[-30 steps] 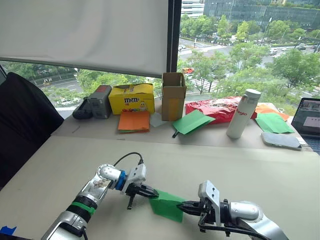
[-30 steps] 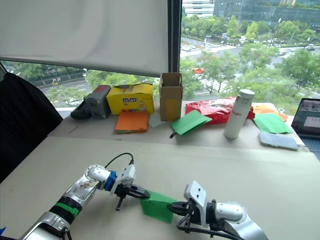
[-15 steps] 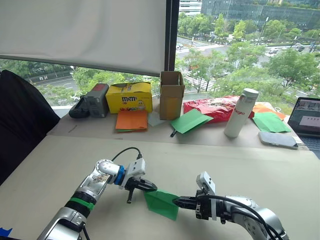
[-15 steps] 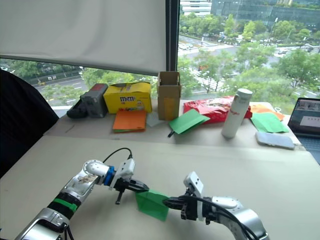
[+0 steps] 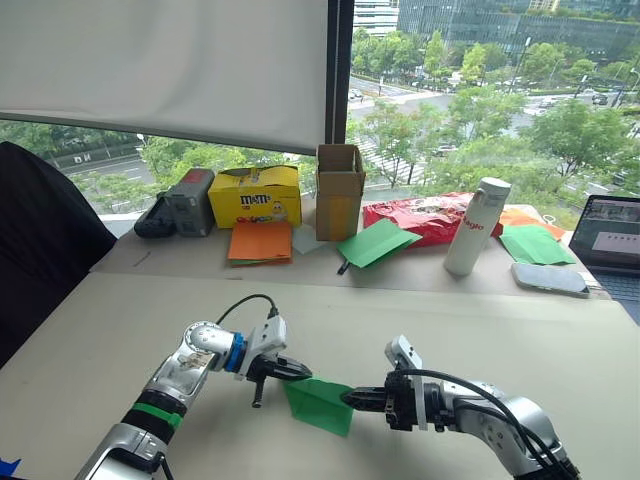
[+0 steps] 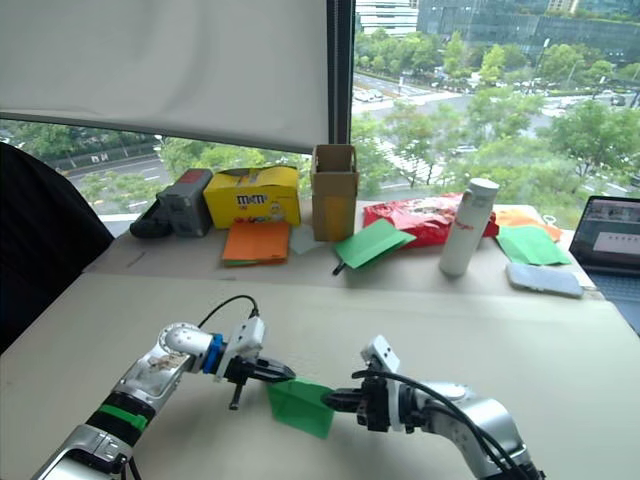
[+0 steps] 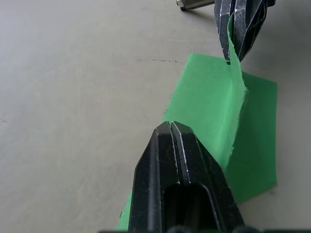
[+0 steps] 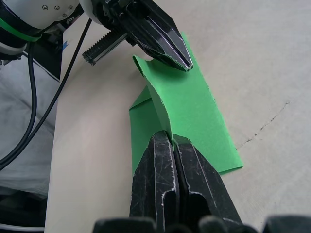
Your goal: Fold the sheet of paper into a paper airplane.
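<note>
The sheet of paper (image 5: 322, 404) is bright green and partly folded, lying on the beige table (image 5: 420, 320) between my two grippers. One flap (image 8: 158, 104) stands up off the flat part. My right gripper (image 5: 349, 398) is shut on the near end of that raised flap, as the right wrist view shows (image 8: 168, 138). My left gripper (image 5: 304, 374) has its fingers shut together, and its tip rests over the paper's far left corner (image 7: 170, 126). Paper shows beneath it on both sides. No paper airplane shape is visible.
Along the back ledge stand a yellow box (image 5: 253, 196), a cardboard box (image 5: 341, 190), orange sheets (image 5: 260, 241), other green sheets (image 5: 377, 242), a red bag (image 5: 420, 215), a white bottle (image 5: 475, 226) and a laptop (image 5: 610, 225). A black chair (image 5: 40, 240) is at left.
The camera has shifted a little. My right forearm has rolled and stretched out lower over the table. Both grippers stay at the green paper, which has barely moved.
</note>
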